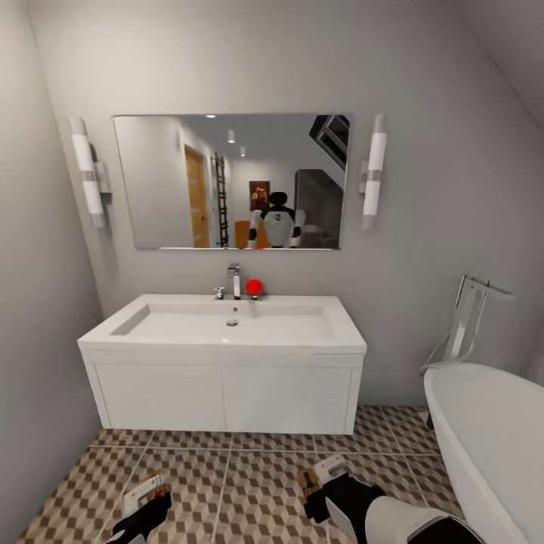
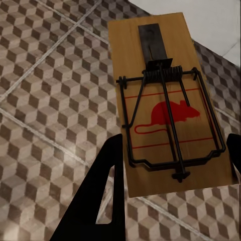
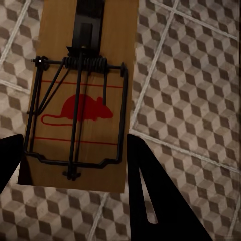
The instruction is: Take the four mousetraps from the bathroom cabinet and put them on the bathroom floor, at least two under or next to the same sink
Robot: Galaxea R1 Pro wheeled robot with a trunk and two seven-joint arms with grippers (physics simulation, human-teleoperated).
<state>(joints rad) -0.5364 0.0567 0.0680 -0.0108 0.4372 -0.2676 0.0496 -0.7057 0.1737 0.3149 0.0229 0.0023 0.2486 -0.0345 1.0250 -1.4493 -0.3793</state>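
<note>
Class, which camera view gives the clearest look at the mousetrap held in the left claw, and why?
The left wrist view: the mousetrap sits close up between the left claw fingers, showing its wire spring and red mouse print. The head view shows it only as a tiny tan sliver. The right wrist view shows another trap.

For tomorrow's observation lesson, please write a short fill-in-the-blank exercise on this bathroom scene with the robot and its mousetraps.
1. Each tool, left tool and right tool, grips one ____.
2. The picture printed on the left mousetrap and the right mousetrap is a ____ mouse.
3. Above the sink hangs a ____.
4. The bathtub stands on the robot's ____.

Missing words: mousetrap; red; mirror; right
</note>
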